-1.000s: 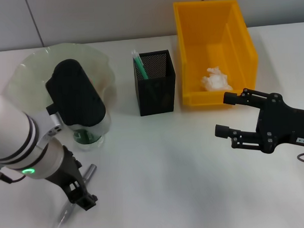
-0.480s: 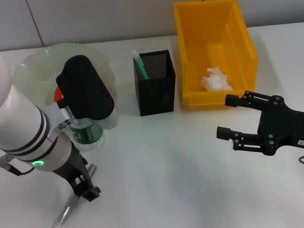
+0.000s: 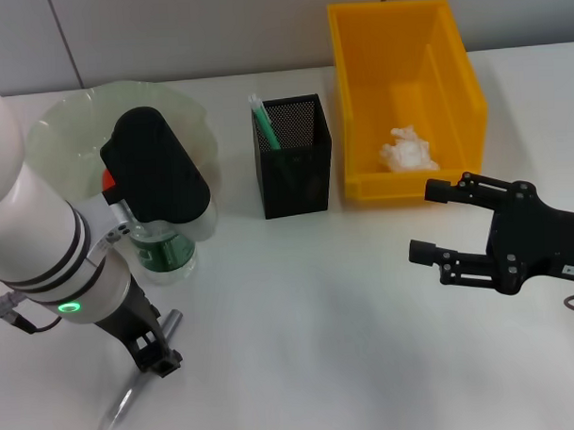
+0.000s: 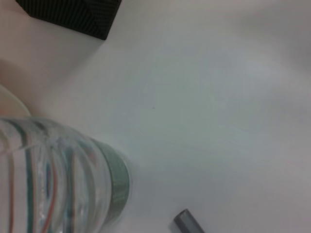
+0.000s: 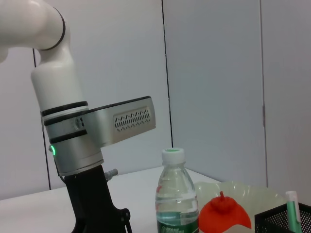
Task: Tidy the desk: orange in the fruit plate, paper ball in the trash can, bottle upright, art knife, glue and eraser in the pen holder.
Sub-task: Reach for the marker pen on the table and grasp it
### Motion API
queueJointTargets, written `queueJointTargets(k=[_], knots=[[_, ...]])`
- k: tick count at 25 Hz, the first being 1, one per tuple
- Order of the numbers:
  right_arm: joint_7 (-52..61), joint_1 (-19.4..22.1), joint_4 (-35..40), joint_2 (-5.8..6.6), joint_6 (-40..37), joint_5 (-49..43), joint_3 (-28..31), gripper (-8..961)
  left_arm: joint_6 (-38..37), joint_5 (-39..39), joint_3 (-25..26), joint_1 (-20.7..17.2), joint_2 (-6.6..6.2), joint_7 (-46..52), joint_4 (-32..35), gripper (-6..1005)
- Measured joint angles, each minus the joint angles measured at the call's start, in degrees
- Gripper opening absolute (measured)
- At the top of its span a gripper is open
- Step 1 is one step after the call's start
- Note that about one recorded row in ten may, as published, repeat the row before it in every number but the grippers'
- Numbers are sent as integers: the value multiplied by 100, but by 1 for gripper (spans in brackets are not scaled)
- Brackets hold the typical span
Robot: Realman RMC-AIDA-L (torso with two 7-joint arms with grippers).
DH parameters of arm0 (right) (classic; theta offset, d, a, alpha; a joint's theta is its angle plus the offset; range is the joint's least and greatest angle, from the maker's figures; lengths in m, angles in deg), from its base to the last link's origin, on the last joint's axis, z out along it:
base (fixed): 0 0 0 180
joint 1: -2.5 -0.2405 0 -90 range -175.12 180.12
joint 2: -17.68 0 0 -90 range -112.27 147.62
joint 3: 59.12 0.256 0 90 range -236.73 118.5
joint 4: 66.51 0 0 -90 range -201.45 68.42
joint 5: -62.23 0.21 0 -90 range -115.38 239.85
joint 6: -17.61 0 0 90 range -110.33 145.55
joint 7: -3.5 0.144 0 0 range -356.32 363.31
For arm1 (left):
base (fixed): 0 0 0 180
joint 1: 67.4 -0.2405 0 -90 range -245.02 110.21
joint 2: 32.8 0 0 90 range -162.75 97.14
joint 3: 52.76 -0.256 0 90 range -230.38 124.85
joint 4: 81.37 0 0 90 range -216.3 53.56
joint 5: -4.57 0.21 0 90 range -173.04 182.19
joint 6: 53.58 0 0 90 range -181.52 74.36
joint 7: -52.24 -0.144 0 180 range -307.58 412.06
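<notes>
The clear bottle [image 3: 164, 249] [image 5: 171, 196] stands upright with a white cap, just in front of the pale green fruit plate [image 3: 67, 128]. The orange [image 3: 107, 180] [image 5: 221, 216] lies in that plate. The paper ball [image 3: 407, 150] rests inside the yellow bin [image 3: 353, 71]. The grey art knife [image 3: 170, 322] [image 4: 187, 224] lies on the table at the front left. My left gripper [image 3: 155, 356] [image 5: 102, 213] points down right over its middle. My right gripper [image 3: 424, 220] hovers open and empty in front of the bin. The eraser is out of view.
The black mesh pen holder [image 3: 294, 158] [image 5: 286, 221] stands between plate and bin, with a green and white stick [image 3: 263, 121] in it. My left arm's wrist block [image 3: 154, 177] hangs over the bottle.
My left arm has swung slightly, uncovering more of the bottle and the orange, and its gripper has shifted a little along the knife. The knife and right gripper stay put.
</notes>
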Motion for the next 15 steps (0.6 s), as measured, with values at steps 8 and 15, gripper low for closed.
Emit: queueJointTargets(k=[8, 15], knots=[[0, 8, -28, 0, 0, -39, 18, 784, 59, 12, 12, 69, 0, 20, -142, 588], [0, 11, -53, 0, 0, -41, 19, 785, 184, -7, 18, 193, 0, 28, -430, 584]])
